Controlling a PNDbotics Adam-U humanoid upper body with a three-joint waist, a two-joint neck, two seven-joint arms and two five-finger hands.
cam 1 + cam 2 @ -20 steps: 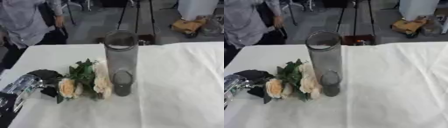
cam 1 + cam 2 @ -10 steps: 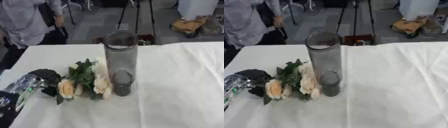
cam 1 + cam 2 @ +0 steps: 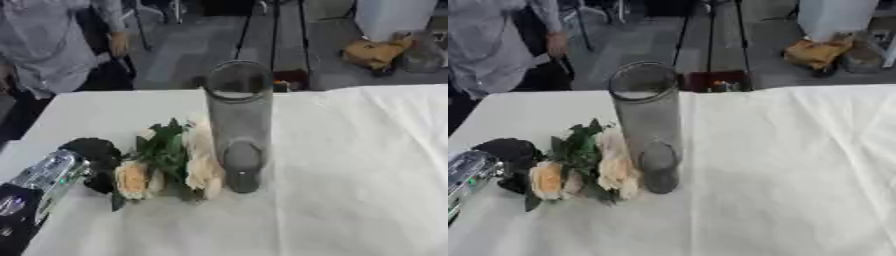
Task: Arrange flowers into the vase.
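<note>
Table (image 3: 350,165): one, covered in a white, slightly creased cloth, filling the lower two thirds of both views. Its far edge runs across just behind the vase top.

Vase (image 3: 238,125): one, a tall clear grey cylinder standing upright near the table's middle, mouth open toward the camera. A smaller, darker rounded shape shows through the glass at its bottom.

Left arm: one silver and black forearm enters from the lower left corner. Left hand (image 3: 92,155): black, at the stem end of the flowers. Fingers appear wrapped around the stems, but the hand shows only as a dark mass, so I cannot tell for sure whether they are curled closed or merely resting there. Right hand: in neither view.

Flowers (image 3: 166,162): one bunch, lying on the cloth just left of the vase base. Counted blooms: two cream or pale peach roses are distinct, one near the hand (image 3: 131,180) and one against the vase (image 3: 203,172); a paler third shape sits above them and may be another bloom, uncertain. Green leaves (image 3: 577,147) fan out between the blooms. The nearest bloom touches or nearly touches the vase wall; contact cannot be confirmed.

Surroundings: one person in grey stands beyond the table's far left corner, not touching anything on it. On the floor behind are dark tripod legs (image 3: 262,35), a tan bag (image 3: 376,52) at upper right, and a white block (image 3: 833,17) beside it.
</note>
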